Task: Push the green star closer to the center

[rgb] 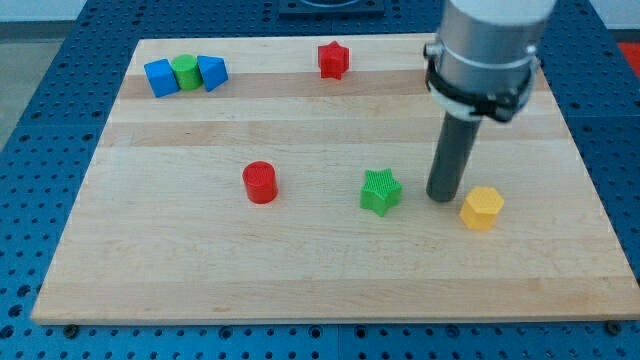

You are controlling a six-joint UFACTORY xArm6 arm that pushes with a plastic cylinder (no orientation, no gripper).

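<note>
Green plastic star block (380,191) sits just left of my tip (441,197), apart from it. Yellow hexagonal plastic block (482,208) lies just right. My tip is a bare rod holding nothing.

1 camera looks down at an angle over the whole wooden board (300,290).

Red cylinder (259,182) left of green star (380,191)

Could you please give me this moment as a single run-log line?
tip: down on board, apart from blocks | green star: to tip's left | yellow block: to tip's right | contact: none visible
</note>
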